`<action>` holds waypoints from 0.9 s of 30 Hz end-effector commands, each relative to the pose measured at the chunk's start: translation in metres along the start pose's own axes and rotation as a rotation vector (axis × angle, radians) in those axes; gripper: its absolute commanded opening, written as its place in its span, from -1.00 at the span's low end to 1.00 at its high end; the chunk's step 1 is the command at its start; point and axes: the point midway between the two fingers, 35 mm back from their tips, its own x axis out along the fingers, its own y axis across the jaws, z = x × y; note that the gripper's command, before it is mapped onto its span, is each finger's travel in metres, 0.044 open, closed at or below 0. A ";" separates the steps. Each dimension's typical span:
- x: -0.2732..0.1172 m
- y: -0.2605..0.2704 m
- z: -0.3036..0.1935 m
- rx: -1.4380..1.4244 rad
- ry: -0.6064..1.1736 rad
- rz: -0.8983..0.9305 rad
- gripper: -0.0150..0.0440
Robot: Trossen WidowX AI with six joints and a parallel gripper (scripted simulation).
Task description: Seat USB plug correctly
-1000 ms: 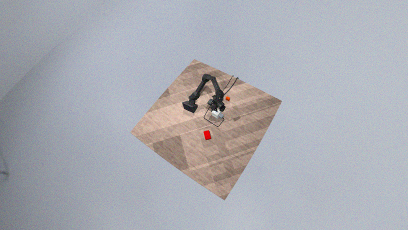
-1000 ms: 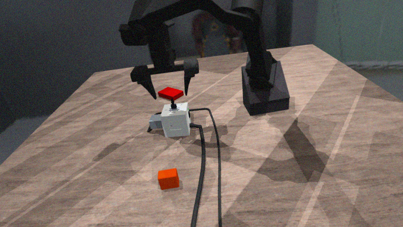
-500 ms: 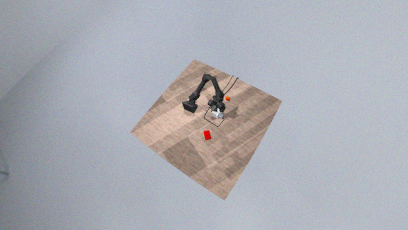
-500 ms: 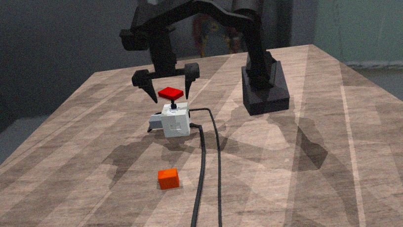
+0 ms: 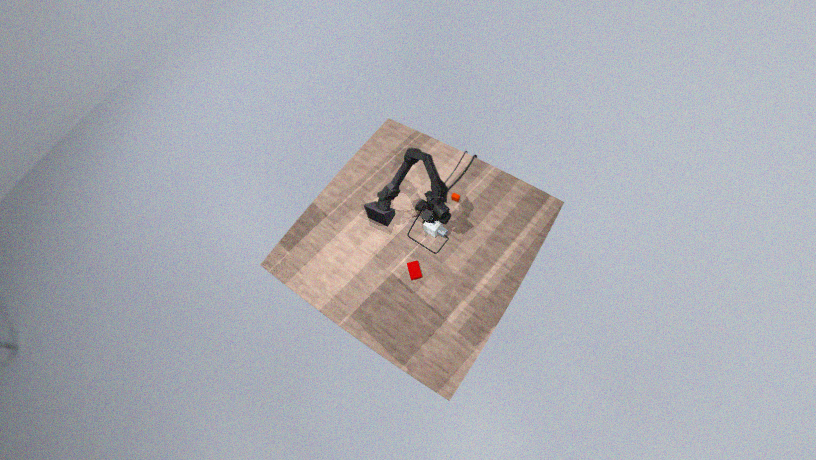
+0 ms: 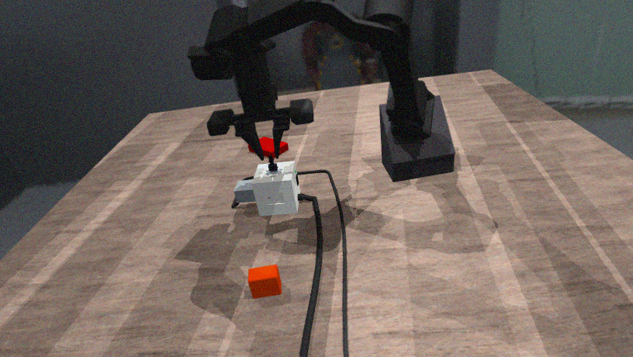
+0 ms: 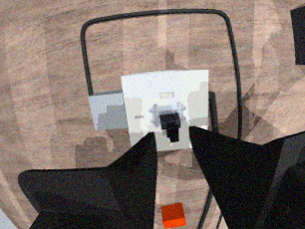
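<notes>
Top view: from high up, well back, looking down; whole wood-grain surface (image 5: 365,297) (image 6: 443,301) (image 7: 45,45) in frame, small. Ext. view: closer, above surface level, angled down across it, orange block (image 6: 264,281) (image 7: 173,215) in foregnd. Wrist view: nearest, at black two-fingered tool (image 5: 432,219) (image 6: 269,158) (image 7: 171,134), facing down past fingertips. Ext. + wrist share white cube (image 5: 432,229) (image 6: 277,195) (image 7: 142,95) w/ block.
</notes>
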 end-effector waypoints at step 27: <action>-0.004 0.000 0.000 0.000 0.000 0.001 -0.49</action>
